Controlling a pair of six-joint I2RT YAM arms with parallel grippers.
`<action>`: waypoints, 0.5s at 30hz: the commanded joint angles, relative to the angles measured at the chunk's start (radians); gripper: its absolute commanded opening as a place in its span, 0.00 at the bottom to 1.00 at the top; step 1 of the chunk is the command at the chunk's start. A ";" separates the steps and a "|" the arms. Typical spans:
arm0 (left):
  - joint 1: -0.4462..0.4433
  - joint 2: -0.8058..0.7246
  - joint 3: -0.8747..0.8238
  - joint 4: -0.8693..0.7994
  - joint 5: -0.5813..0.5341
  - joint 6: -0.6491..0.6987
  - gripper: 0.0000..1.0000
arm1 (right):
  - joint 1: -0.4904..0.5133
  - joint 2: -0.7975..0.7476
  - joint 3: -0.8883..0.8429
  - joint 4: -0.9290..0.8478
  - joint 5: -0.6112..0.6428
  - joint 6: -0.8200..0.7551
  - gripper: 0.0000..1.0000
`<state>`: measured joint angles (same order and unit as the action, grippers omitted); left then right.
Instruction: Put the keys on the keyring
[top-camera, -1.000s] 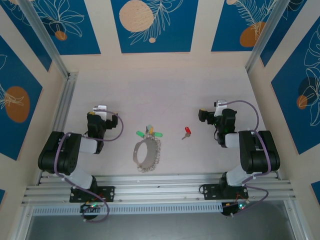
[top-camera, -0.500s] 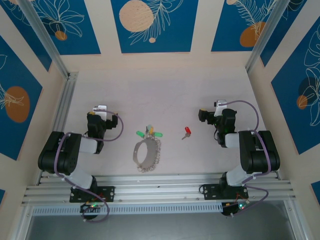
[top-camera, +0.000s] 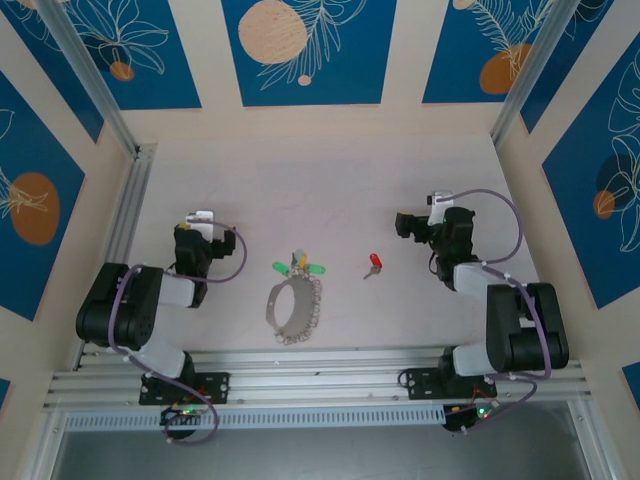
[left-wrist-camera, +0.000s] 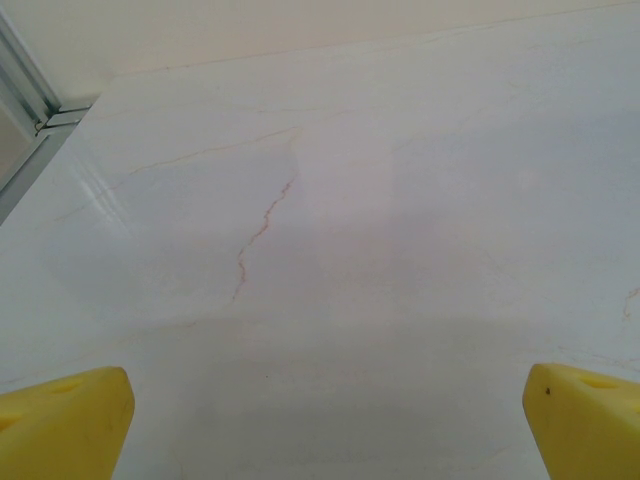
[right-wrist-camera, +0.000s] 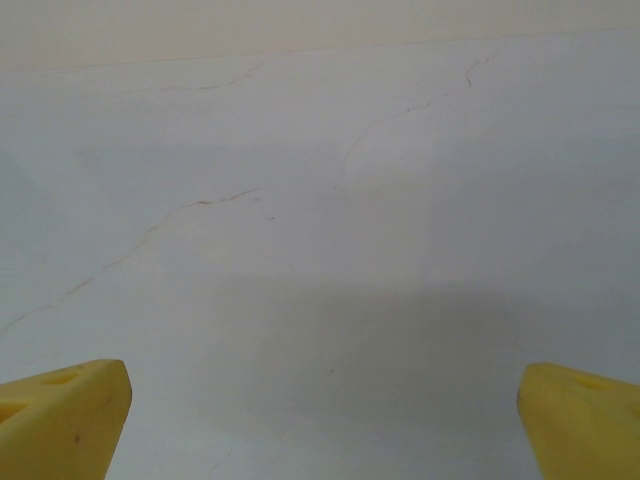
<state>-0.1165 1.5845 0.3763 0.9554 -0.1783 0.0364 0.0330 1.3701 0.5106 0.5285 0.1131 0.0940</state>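
Jaws both gape; one keyring (top-camera: 272, 304), perhaps four keys (top-camera: 300, 266), one red.

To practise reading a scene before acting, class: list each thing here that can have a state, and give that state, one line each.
Left tool: open, empty.
Right tool: open, empty.
Keyring: lying on the table, unheld.
Red key: loose on the table, apart from the keyring.
Green and yellow keys: at the keyring's far edge; threaded or not, cannot tell.
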 joint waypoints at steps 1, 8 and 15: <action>0.022 -0.026 -0.009 -0.008 0.037 0.014 1.00 | 0.036 -0.086 -0.007 -0.084 0.007 -0.005 0.99; -0.037 -0.375 0.131 -0.569 -0.067 -0.124 1.00 | 0.131 -0.186 0.126 -0.432 -0.062 0.049 0.99; -0.075 -0.513 0.375 -1.205 0.321 -0.492 1.00 | 0.334 -0.220 0.117 -0.390 -0.396 -0.094 0.99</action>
<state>-0.1646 1.1149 0.7692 0.0841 -0.0753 -0.2794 0.3191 1.1492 0.6109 0.1616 -0.0731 0.0635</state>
